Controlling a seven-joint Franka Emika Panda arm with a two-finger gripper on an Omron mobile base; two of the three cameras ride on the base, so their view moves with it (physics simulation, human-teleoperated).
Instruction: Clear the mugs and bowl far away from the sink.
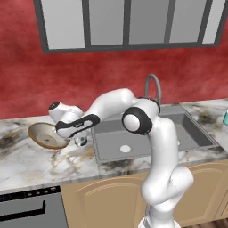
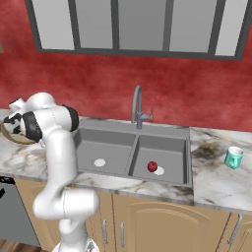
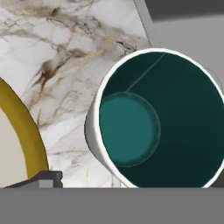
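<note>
A mug (image 3: 157, 118) with a dark teal inside and a pale outer wall is held tilted over the counter just left of the sink (image 1: 151, 133). My gripper (image 1: 80, 140) holds it; one dark fingertip (image 3: 43, 178) shows at the lower left of the hand view. The tan-rimmed bowl (image 1: 46, 135) lies close to the left of the mug, its rim (image 3: 24, 131) at the hand view's left edge. A mint-green mug (image 2: 234, 157) stands on the counter right of the sink (image 2: 133, 150).
A curved grey tap (image 2: 138, 106) rises behind the sink. A red apple (image 2: 152, 166) lies in the right basin. The red wall and a window run behind the counter. A dark appliance front (image 1: 31, 209) sits below the counter at the left.
</note>
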